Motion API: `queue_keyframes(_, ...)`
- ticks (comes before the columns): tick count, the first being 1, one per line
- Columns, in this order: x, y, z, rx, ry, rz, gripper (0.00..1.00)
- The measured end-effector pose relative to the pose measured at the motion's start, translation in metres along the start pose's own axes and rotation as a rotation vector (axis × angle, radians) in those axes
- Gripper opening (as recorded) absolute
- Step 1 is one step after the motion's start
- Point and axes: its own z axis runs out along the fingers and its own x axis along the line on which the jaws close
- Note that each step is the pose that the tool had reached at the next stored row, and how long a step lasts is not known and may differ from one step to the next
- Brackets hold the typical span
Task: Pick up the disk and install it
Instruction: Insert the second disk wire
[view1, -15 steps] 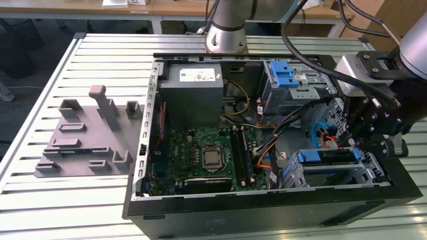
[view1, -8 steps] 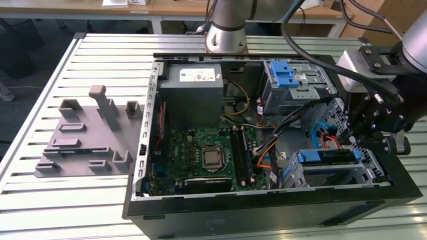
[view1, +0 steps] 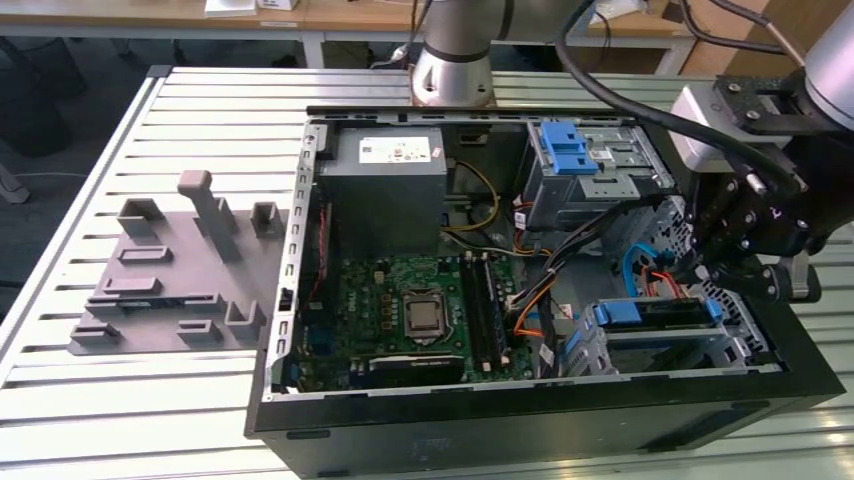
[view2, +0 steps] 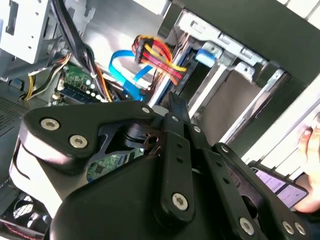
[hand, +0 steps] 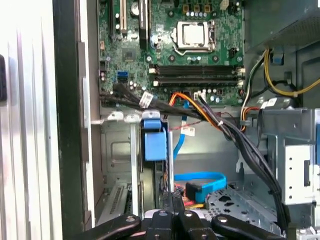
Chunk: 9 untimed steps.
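Hanging over the open computer case (view1: 534, 420), the pincer (view1: 727, 262) sits at the exterior view's right, just above the drive bay (view1: 654, 335) in the case's near corner. Its black fingers (hand: 172, 210) appear pressed together in the first wrist view, with nothing seen between them, so it reads as closed and empty-handed. The disk (view1: 650, 313) lies directly below the pincer, seated in that bay with its blue rail showing along the top edge; in the first wrist view a blue plastic tab (hand: 154, 142) stands upright in the bay's slot just ahead of the fingertips. A flat blue data cable (hand: 200, 178) and a bundle of red, yellow and orange wires (view2: 155, 52) run close beside the pincer. Farther off inside the case lie the green motherboard (view1: 414, 310), the grey power supply box (view1: 387, 190), and a silver perforated cage with a blue latch (view1: 587, 165), which stands just behind the pincer. Well away across the slatted tabletop (view1: 80, 400) rests a grey moulded fixture (view1: 180, 275). A person's fingers (view2: 312, 137) show at the edge of the second wrist view, outside the case.
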Motion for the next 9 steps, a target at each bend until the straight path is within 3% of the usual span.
queue_keyframes(5,-0.0008,0.0029,-0.0097,-0.0004,-0.0027,-0.002,0.11)
queue_keyframes(9,-0.0007,0.0052,-0.0099,-0.0006,-0.0094,-0.002,0.11)
